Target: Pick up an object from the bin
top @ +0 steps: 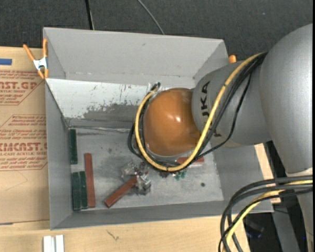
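Scuffed grey metal makes up the floor and walls of the bin [126, 62]. On that floor, towards the front middle, we see a reddish-brown bar [118, 193] lying at a slant. Its upper right end reaches the hand [138, 176], and we cannot tell whether the two touch. The hand hangs low over the floor under the arm's orange cover [168, 122], and we cannot tell whether it is open or closed. Just to the right of it lies a small green piece [179, 175]. Well apart, along the left wall, we see a slim green strip [73, 146], a dark green block [79, 190] nearer the front, and a reddish-brown strip [88, 180] just beside that block.
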Robot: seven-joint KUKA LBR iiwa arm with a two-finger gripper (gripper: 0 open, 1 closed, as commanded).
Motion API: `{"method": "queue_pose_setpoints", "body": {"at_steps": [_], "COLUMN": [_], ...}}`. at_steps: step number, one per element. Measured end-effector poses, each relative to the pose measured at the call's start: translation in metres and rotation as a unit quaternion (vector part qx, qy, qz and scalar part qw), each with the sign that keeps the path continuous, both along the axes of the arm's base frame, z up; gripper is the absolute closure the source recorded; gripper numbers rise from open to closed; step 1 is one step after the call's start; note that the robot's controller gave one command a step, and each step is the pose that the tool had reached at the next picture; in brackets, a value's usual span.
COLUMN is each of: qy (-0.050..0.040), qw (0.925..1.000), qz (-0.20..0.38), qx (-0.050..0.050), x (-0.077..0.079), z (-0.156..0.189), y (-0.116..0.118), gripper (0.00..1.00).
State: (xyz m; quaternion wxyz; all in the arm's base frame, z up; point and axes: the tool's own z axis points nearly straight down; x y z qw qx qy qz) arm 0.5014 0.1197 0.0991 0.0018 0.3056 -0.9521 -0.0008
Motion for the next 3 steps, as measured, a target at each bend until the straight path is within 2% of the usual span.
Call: {"method": "queue_pose_setpoints", "body": {"at_steps": [1,2,3], "qy": [-0.0009,-0.0028,-0.0028], "qw": [0.9999,1.0,1.0], "qz": [0.012,0.002,0.002], "qx": [0.0,0.001,0.001], "x": [0.007,0.027,0.027], "z": [0.052,0.124,0.124], "y": [0.001,-0.003,-0.003], "gripper": [1.0,1.0,1.0]}}
